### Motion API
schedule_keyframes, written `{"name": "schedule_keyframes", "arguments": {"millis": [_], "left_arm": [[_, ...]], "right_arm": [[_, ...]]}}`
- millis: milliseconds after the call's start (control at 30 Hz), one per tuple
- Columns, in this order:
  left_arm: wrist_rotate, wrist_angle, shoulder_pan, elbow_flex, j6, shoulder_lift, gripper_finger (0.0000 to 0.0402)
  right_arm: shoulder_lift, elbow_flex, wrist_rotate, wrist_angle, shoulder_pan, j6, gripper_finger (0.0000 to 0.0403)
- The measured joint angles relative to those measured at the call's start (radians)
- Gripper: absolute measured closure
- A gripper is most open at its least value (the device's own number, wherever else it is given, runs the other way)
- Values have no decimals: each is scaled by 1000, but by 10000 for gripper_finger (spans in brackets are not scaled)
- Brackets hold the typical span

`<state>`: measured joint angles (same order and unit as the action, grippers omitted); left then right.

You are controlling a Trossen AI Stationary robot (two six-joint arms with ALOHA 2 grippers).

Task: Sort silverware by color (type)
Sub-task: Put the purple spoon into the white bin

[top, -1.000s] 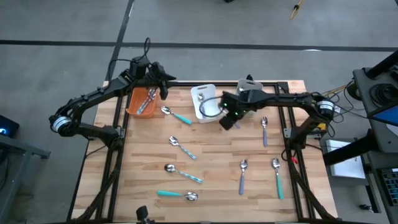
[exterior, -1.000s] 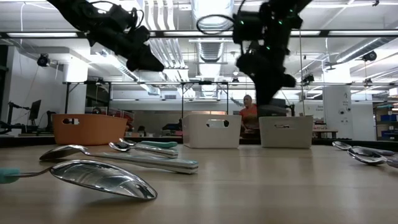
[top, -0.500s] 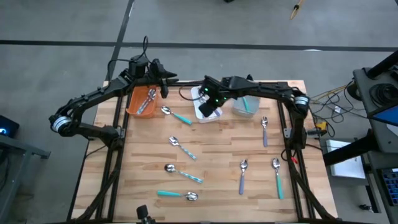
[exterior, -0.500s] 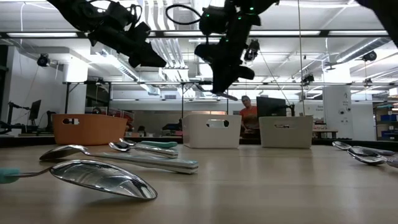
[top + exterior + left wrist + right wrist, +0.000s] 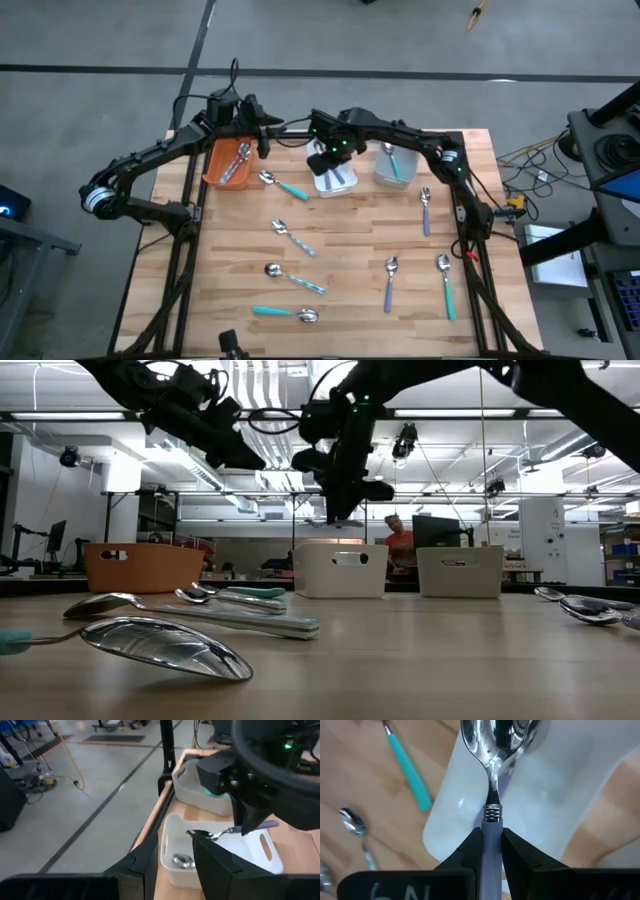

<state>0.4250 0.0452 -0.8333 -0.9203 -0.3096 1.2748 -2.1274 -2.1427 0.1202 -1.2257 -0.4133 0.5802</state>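
From above, the right hand (image 5: 334, 160) hangs over the white bin (image 5: 331, 172) at the far side of the tabletop (image 5: 350, 250), pinching a lavender-handled spoon (image 5: 340, 172); the left hand (image 5: 262, 135) waits just beside the orange bin (image 5: 226, 163), which lies left of the white bin and holds a few pieces. The grey bin (image 5: 394, 165) right of the white bin holds a teal-handled piece, and the rest of the silverware lies loose on the tabletop nearer than the white bin: a teal spoon (image 5: 283, 185) just beside it, striped ones farther out, lavender and teal ones toward the right. From table height, the right hand (image 5: 340, 500) hovers above the white bin (image 5: 343, 570), with the left hand (image 5: 235, 455) raised to its left; a person in an orange top (image 5: 399, 543) stands well behind the bins. The left wrist camera shows its own fingers (image 5: 220, 865) slightly spread with nothing between them, and the white bin (image 5: 200, 845) beyond them with the lavender-handled spoon (image 5: 225, 831) held over it by the right hand and another spoon head lying inside. The right wrist camera shows its fingers (image 5: 470, 852) pressed onto the lavender-handled spoon (image 5: 492, 795), bowl above the white bin (image 5: 560, 795).
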Motion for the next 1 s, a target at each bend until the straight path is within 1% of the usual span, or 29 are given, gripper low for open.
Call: {"name": "schedule_keyframes", "arguments": {"millis": [100, 200, 333, 467, 633, 1000], "left_arm": [[0, 31, -1, 0, -19, 0, 299], [0, 45, -2, 0, -35, 0, 299], [0, 53, -2, 0, -38, 0, 299], [0, 63, -3, 0, -40, 0, 299], [0, 64, -3, 0, -40, 0, 299], [0, 79, -3, 0, -41, 0, 299]], "right_arm": [[-29, -26, 65, -12, -6, 53, 358], [-40, -28, 101, -17, -16, 111, 359], [-41, -24, 99, -46, -36, 184, 359], [-42, -24, 86, -37, -54, 231, 359], [-63, -24, 28, -10, -70, 238, 359], [-120, -24, 37, 7, -68, 230, 359]]}}
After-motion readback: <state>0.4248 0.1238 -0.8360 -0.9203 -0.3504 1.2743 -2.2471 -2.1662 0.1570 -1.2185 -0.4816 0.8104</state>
